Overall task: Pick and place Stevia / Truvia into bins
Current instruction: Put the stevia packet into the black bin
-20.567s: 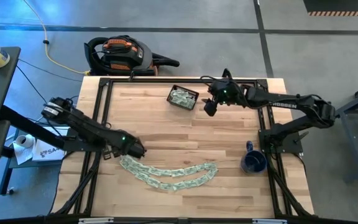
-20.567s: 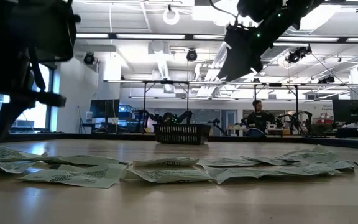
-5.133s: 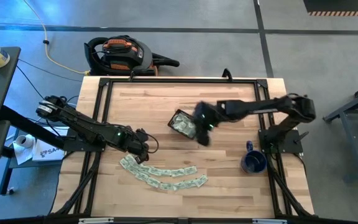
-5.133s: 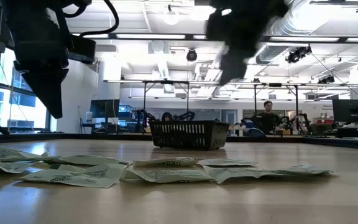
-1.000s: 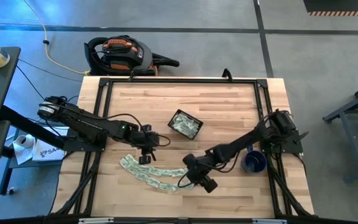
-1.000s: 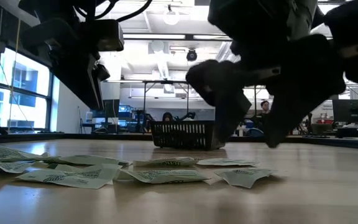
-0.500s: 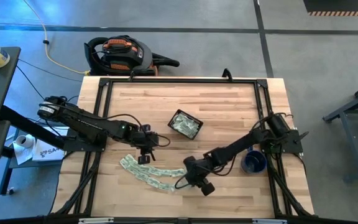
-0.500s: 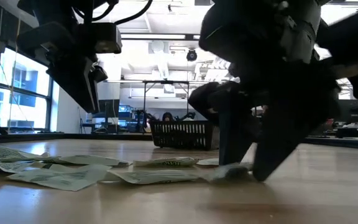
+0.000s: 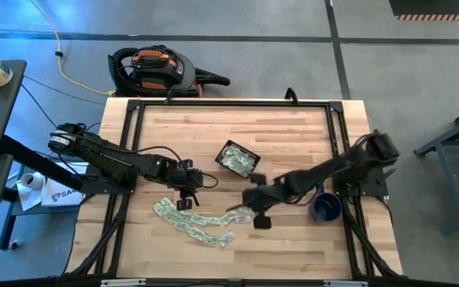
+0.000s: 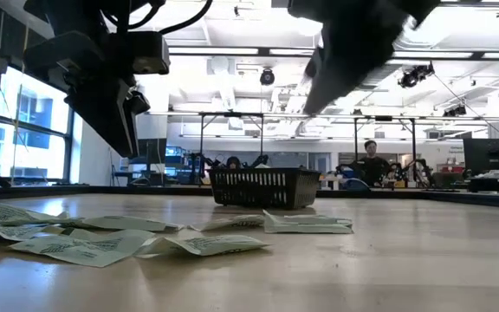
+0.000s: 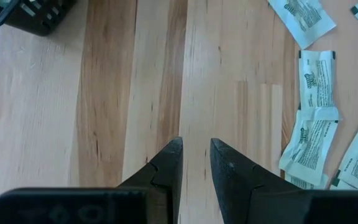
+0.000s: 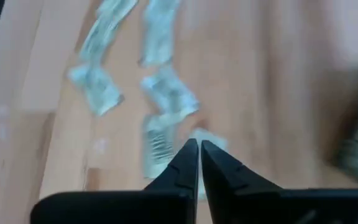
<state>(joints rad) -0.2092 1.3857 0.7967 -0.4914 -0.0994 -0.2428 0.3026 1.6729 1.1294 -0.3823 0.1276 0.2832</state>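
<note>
Pale green and white Stevia sachets lie flat in a curved row near the table's front, also seen in the left wrist view and the low view. The dark slatted basket stands mid-table with sachets inside. My right gripper hangs above the row's right end, between row and basket, shut on nothing. My left gripper hovers over bare wood left of the basket, open, with nothing between its fingers. My right gripper holds nothing between its two fingertips, which slant down from the table's right side. A pale sachet lies on the table beyond the tips. Blur hides which edge it has.
A dark blue mug stands by the right rail, close to my right arm. A black frame runs around the table. A vacuum cleaner lies on the floor beyond the far edge. A person sits far back in the room.
My right gripper has shut at the row's right end. It then rose and moved toward the far edge and the basket, rolling at the wrist. The sachet at that end is still on the table; the others lie as before.
</note>
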